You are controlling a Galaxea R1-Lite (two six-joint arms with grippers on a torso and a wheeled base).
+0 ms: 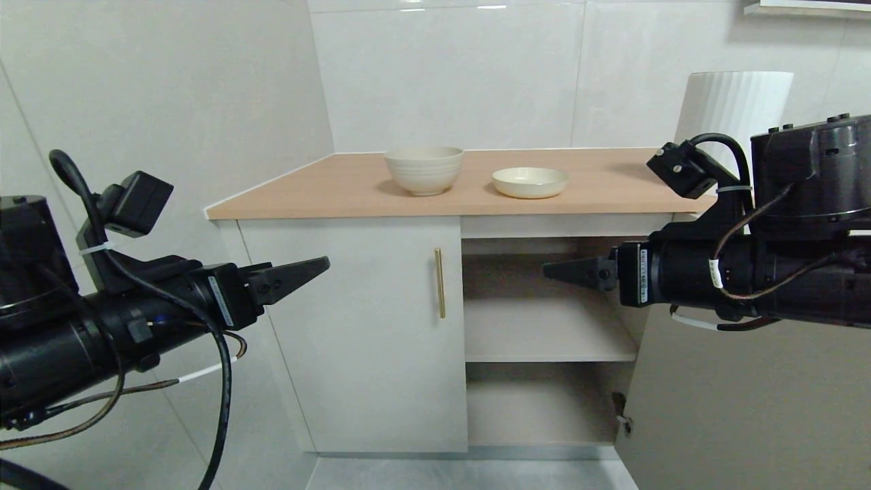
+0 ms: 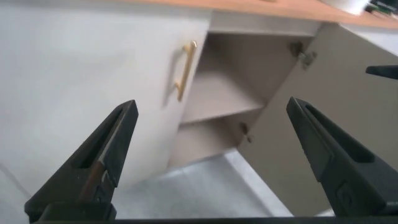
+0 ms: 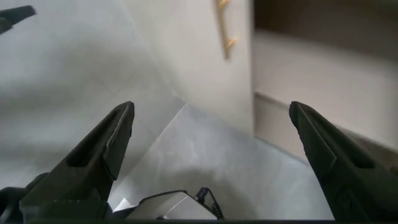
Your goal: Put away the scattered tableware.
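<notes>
1. A cream ribbed bowl (image 1: 423, 170) and a shallow cream dish (image 1: 529, 182) stand apart on the wooden countertop (image 1: 306, 194) of a white cabinet, the bowl to the left of the dish. Neither is touched by an arm.
2. The cabinet's left door (image 1: 354, 327) is shut, and its brass handle (image 1: 439, 282) lies just beside the opening. The right door (image 1: 735, 408) is swung wide, so the inner shelf (image 1: 544, 340) and the compartment beneath it are exposed.
3. The left gripper (image 1: 320, 263) is held in front of the shut door, below the countertop. Its jaws are spread wide and nothing is held.
4. The right gripper (image 1: 554, 271) is held in front of the open compartment, above the shelf. Its jaws are likewise spread wide and nothing is held.
5. The cabinet is judged ready for loading, while the picking up of the tableware has not yet begun. The step in hand is taken to be the approach to the first piece.
6. For the next move, one arm would have to be raised above the countertop edge and brought over a piece. The dish lies nearer the right arm and the bowl nearer the left.
7. A grasp on the rim, with one finger inside and one outside, is probably called for. The piece would then be carried down past the countertop lip and onto the shelf, with the open door kept clear.
</notes>
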